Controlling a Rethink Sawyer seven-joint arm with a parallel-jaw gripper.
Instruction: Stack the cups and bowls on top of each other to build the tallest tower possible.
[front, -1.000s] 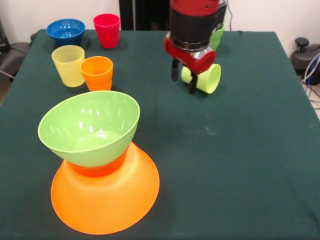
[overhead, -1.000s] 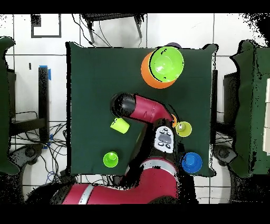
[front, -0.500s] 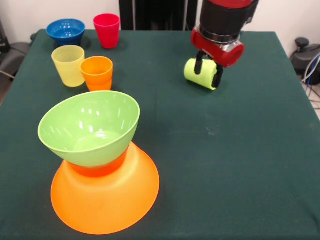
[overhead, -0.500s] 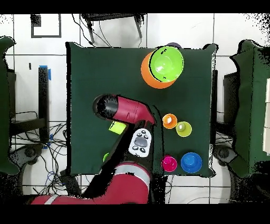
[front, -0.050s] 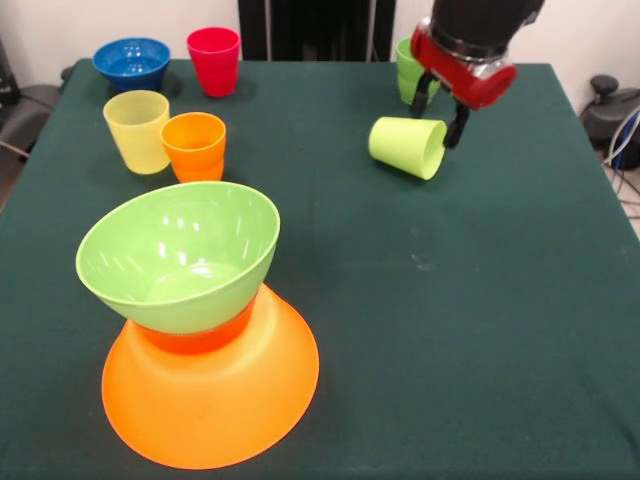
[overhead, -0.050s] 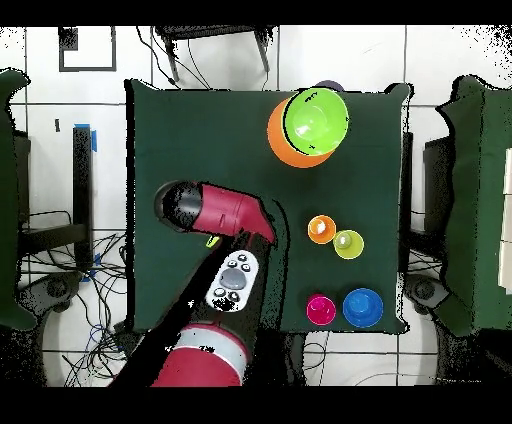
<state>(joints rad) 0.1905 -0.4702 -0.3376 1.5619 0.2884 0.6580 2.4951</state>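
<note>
End effector (front, -0.050s: 443, 108) spread wide, empty, above and to the right of tipped lime green cup (front, -0.050s: 406, 147). Cup lying sideways on desk (front, -0.050s: 480, 300).

The table (front, -0.050s: 480, 330) is dark green, plain, without pattern. The big bowl (front, -0.050s: 215, 400) at the bottom of the tower is translucent orange; on it sits a darker orange-red bowl (front, -0.050s: 195, 338), and on top a lime green bowl (front, -0.050s: 180, 255). The lying cup (front, -0.050s: 407, 147) is lime green – the same tone as that bowl. A second green cup (front, -0.050s: 407, 68) stands behind it. The other cups are pale yellow (front, -0.050s: 137, 131), orange (front, -0.050s: 194, 146) and red (front, -0.050s: 214, 60). The small bowl (front, -0.050s: 132, 62) is blue. The gripper (front, -0.050s: 443, 112) has black fingers under a red collar – the arm above is black. In the overhead view the floor (overhead, -0.050s: 60, 110) is white tiles with dark lines.
</note>
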